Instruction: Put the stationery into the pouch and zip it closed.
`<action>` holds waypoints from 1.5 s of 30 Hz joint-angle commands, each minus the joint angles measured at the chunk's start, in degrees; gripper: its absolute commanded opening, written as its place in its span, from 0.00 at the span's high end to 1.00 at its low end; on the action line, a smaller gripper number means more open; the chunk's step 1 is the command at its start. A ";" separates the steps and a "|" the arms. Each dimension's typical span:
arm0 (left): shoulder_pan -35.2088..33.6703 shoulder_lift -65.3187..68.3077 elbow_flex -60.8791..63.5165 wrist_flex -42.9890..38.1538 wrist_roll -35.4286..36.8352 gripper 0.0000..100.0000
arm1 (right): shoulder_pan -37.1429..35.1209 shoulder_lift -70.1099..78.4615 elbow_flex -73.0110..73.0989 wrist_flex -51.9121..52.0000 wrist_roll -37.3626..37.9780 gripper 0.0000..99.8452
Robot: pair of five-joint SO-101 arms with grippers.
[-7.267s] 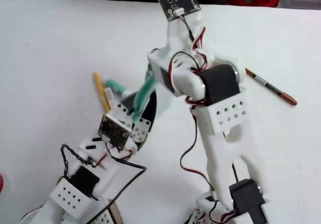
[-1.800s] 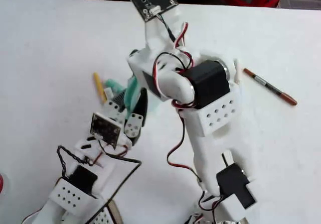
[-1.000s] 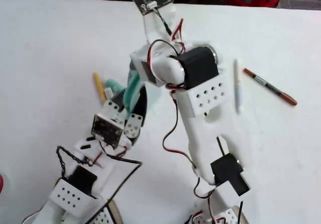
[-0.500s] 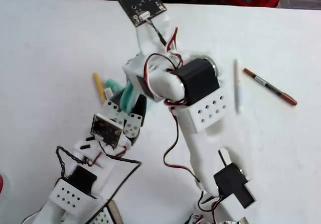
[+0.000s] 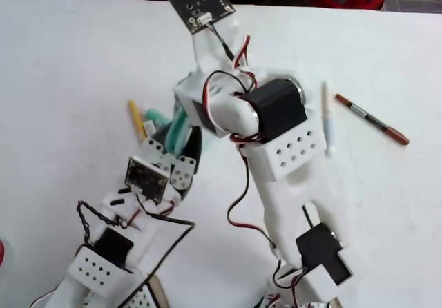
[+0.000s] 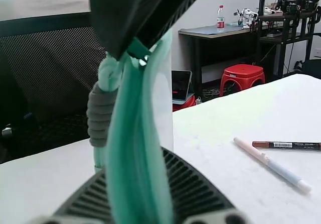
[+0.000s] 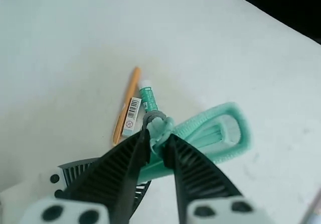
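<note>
The green pouch (image 7: 215, 131) is near the middle of the white counter (image 5: 69, 59), between the two arms. It is pinched by the left gripper (image 5: 178, 148), whose black jaws are closed on its side. This is likely done so that the soft pouch is kept from sliding while the zip is worked. The right gripper (image 7: 155, 136) is set over it from above. Its jaws are narrow and closed on the green end of the pouch, just under the grey zip pull (image 7: 153, 117). It seems one gripper is used to hold and the other to pull, because a zip is hard to move when a soft pouch is left free.

The pouch is long, soft and mint green, with a thick ribbed edge. A see-through part is seen in the left wrist view. It is turned up on its edge and tilted a little. Whether the zip is open cannot be told.

No stationery is seen inside it. A yellow pencil (image 7: 126, 103) and a small green-topped tube (image 7: 148, 96) are laid side by side, just beside the pouch. A white pen (image 5: 327, 118) and a brown pen (image 5: 373, 120) are laid near each other, well apart from the pouch, past the right arm. So the job is judged to be near its start: the pouch must be opened first, and then the things can be put in.
</note>
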 commanded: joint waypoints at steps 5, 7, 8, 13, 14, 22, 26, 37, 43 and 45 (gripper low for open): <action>-0.13 0.04 -1.14 -0.26 -0.62 0.98 | -0.48 -1.89 -1.32 0.48 -0.44 0.98; -0.13 0.04 -1.14 -0.26 -0.62 0.98 | -2.24 -1.89 -1.32 0.57 0.00 0.98; -0.22 0.04 -1.14 -0.26 -0.62 0.98 | -2.95 -1.98 -1.23 0.57 0.00 0.98; -0.22 0.04 -1.14 -0.26 -0.62 0.98 | -6.73 -5.58 2.81 0.57 0.09 0.98; -0.13 0.04 -1.14 -0.26 -0.62 0.98 | -7.60 -6.81 4.31 0.48 0.09 0.98; -0.13 0.04 -1.14 -0.18 -0.62 0.98 | -13.49 -12.70 9.49 -0.31 3.78 0.98; -0.13 0.04 -1.14 -0.18 -0.62 0.98 | -9.10 -12.62 9.93 -2.68 3.96 0.98; -0.22 -0.22 -2.02 0.09 -0.62 0.98 | -2.15 -12.62 9.58 -5.93 3.87 0.81; -0.04 -0.31 -11.08 14.07 -0.18 0.98 | 2.42 -13.05 9.49 -10.95 3.87 0.82; 0.13 -0.31 -12.57 16.62 1.05 0.98 | 5.93 -12.62 9.49 -12.53 3.96 0.82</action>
